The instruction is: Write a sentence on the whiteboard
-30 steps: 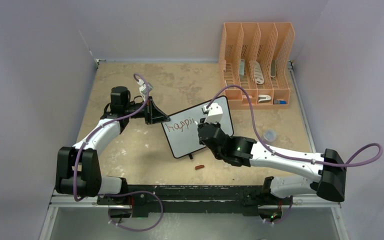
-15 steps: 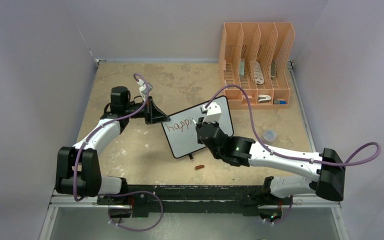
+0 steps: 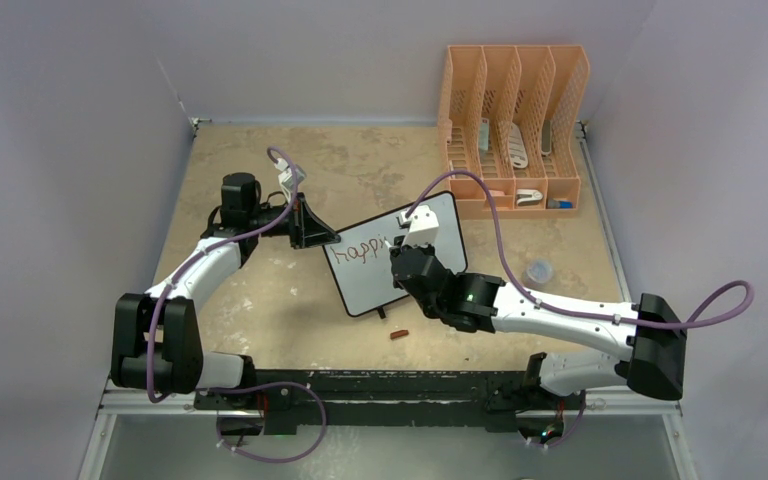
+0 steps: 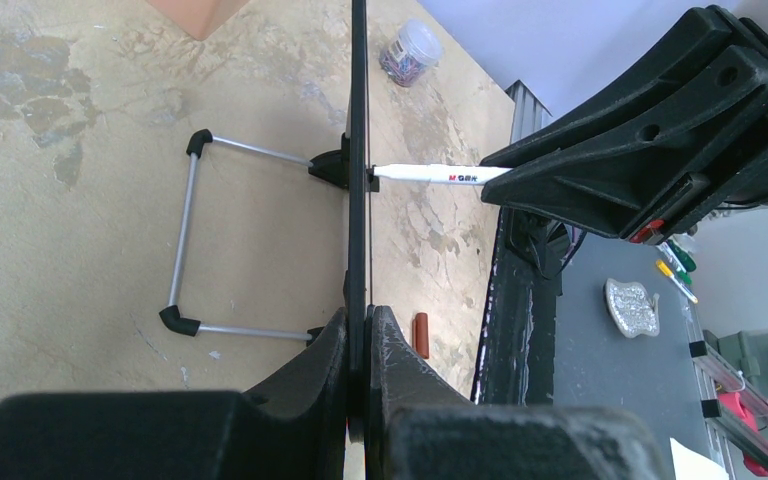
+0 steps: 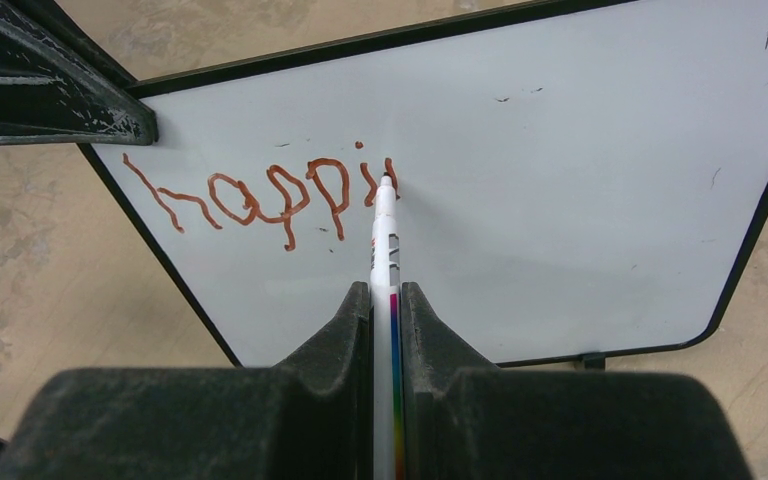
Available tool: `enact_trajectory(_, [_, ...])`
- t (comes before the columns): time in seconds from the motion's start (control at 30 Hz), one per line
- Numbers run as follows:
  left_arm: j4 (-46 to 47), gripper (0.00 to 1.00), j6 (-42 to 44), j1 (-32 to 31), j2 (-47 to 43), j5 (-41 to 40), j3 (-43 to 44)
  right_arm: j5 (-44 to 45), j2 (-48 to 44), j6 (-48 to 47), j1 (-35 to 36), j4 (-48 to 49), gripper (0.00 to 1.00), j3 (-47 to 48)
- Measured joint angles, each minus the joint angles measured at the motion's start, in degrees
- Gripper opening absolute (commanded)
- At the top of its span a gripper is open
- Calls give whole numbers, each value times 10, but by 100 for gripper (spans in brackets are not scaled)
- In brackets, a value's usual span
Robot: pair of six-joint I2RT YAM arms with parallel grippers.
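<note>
Looking down from the overhead camera, I see the whiteboard [image 3: 365,282] standing near the middle of the table [image 3: 260,310], turned at an angle so its writing face points toward the right arm. The left gripper [image 3: 328,238] is pressed together on the board's upper left corner; in its wrist view I see the board edge-on, pinched between the two black fingers [image 4: 330,350], with the wire stand [image 4: 185,240] propped on the table behind it.

The right gripper [image 5: 386,300] is pinching a white marker [image 5: 384,240], which runs straight out between its jaws. The marker's tip touches the board just right of the lettering [image 5: 260,195]. I read "happi" in red-brown strokes, then a partial stroke at the tip, all in one line across the upper left of the board. The rest of the white surface is bare except for a few small dark specks.

On the table just in front of the board's lower edge lies a small red-brown cylinder [image 3: 398,335]. A small clear jar [image 3: 539,270] sits well off to the right, and an orange file organizer [image 3: 510,130] stands at the far right corner.
</note>
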Motion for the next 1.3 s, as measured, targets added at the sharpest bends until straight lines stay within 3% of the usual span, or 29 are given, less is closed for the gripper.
enact_trajectory(1.3, [-1, 0, 0, 0, 0, -1, 0, 12, -13, 27, -10, -28, 0, -10])
